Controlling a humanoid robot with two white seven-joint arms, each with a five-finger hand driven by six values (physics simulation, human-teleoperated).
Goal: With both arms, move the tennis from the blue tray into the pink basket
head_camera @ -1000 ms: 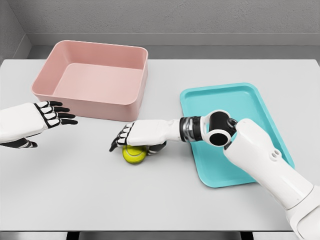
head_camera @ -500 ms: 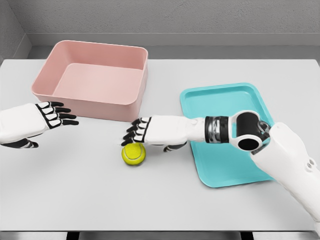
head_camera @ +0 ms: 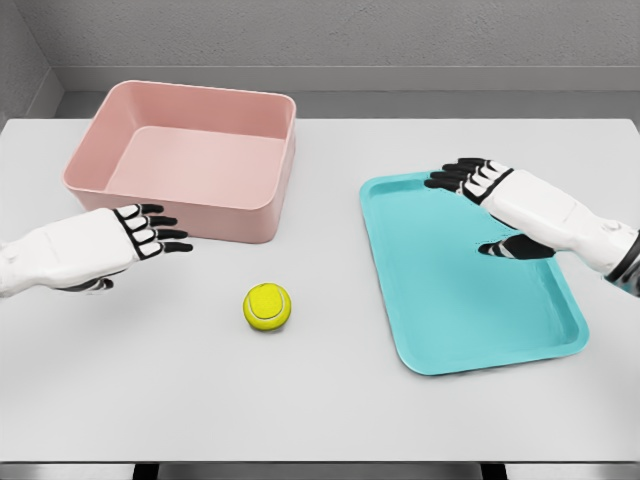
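Ball (head_camera: 267,306) lies free on tabletop (head_camera: 320,400) between basket (head_camera: 190,155) and tray (head_camera: 470,270) | right hand (head_camera: 490,195) has let go, withdrawn over tray, fingers spread | left hand (head_camera: 130,240) open, nearer ball; handover pickup likely next

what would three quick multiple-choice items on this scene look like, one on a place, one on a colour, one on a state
1. Where is the ball?
A. in the basket
B. on the table between basket and tray
C. on the tray

2. What colour is the tray?
A. blue
B. pink
C. white

3. What is the right hand doing?
A. gripping the ball
B. open over the tray, holding nothing
C. resting in the basket

Answers: 1 B, the ball lies on the bare table, in front of the basket. 2 A, the tray is light blue. 3 B, its fingers are spread above the tray, and the left hand is open too.
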